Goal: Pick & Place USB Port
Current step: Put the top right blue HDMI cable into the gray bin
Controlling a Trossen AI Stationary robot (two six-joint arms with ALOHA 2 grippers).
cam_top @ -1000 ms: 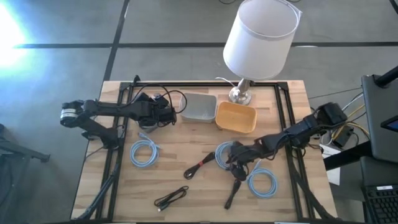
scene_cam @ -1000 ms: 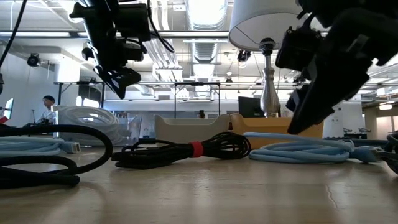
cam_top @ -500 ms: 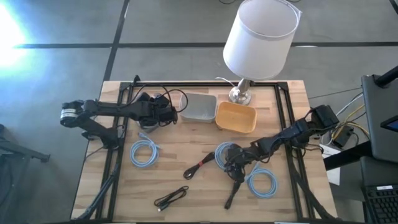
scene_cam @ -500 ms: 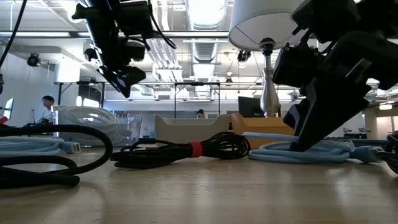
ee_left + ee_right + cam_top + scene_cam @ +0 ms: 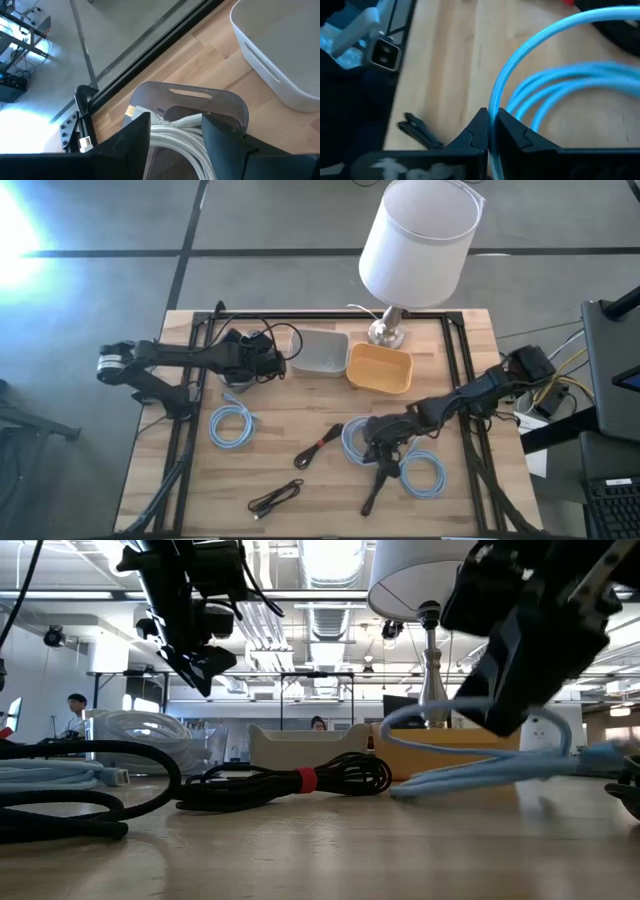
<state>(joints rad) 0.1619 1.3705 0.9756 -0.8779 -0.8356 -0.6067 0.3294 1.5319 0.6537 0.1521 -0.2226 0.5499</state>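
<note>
A coiled light-blue cable (image 5: 356,438) lies near the table's middle right, and my right gripper (image 5: 383,436) is shut on one of its strands. In the low view part of that coil (image 5: 470,772) rests on the wood while one loop (image 5: 425,716) arcs up to the gripper (image 5: 515,690). My left gripper (image 5: 268,363) hangs open at the far left, above a clear tub (image 5: 192,95) holding a white cable (image 5: 175,125), touching nothing. My right gripper pinches a single strand of the light-blue coil (image 5: 493,112) between its two fingertips. The fingers slant down from the table's right side and lie across the strand. The held loop is raised off the wood, while the rest of the coil (image 5: 570,85) trails onto the table.
Other light-blue coils lie at the left (image 5: 232,425) and near right (image 5: 425,473). Black cables (image 5: 378,485) lie at the middle (image 5: 322,445), near edge (image 5: 275,498) and beside the right gripper. A grey bin (image 5: 320,352), orange bin (image 5: 380,368) and lamp (image 5: 415,240) stand at the back.
My right gripper has dipped onto the light-blue coil, shut on one strand and risen a little. That loop has lifted off the wood, and the coil has been drawn slightly toward the near-left while its other end stays on the table.
</note>
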